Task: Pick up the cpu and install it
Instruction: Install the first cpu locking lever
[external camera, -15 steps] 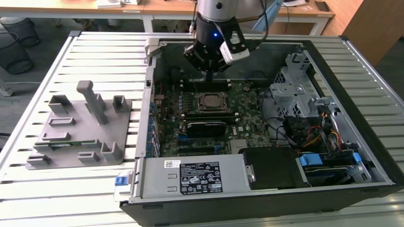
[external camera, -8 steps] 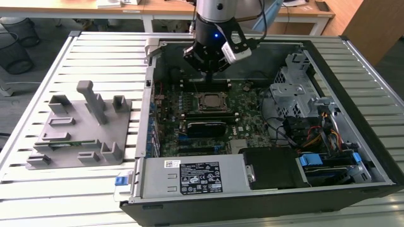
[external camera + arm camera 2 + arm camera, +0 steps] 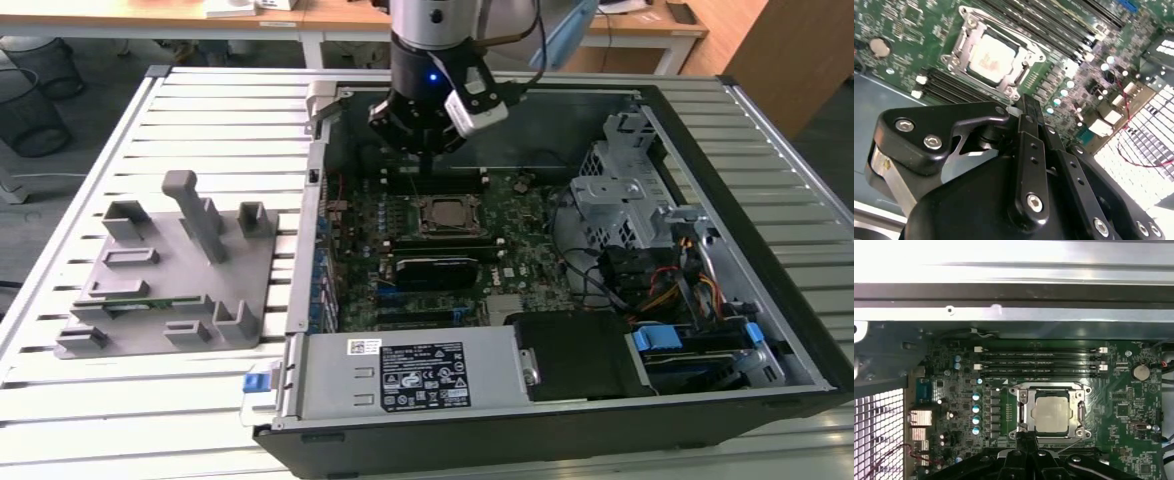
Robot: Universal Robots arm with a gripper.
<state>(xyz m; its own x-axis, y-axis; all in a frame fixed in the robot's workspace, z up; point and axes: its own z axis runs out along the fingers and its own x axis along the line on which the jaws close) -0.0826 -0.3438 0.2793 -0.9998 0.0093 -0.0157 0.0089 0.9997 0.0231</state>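
Note:
The cpu (image 3: 442,216) lies flat inside the metal-framed socket (image 3: 416,228) on the green motherboard, its silver top facing up. Both wrist views show the cpu (image 3: 990,56) (image 3: 1052,413) seated square in the socket frame (image 3: 958,49) (image 3: 1022,401). My gripper (image 3: 424,168) hangs just above the board, slightly behind the socket in the exterior view. Its black fingers (image 3: 1030,131) are pressed together with nothing between them, and the tips (image 3: 1026,439) stand apart from the chip, close to the socket's edge.
The open computer case (image 3: 747,120) rests on a slatted metal table. A grey fixture block (image 3: 174,270) stands at the exterior view's left. Inside the case are memory slots (image 3: 1039,360), a drive cage (image 3: 621,190), coloured cables (image 3: 667,290) and the power supply (image 3: 414,375).

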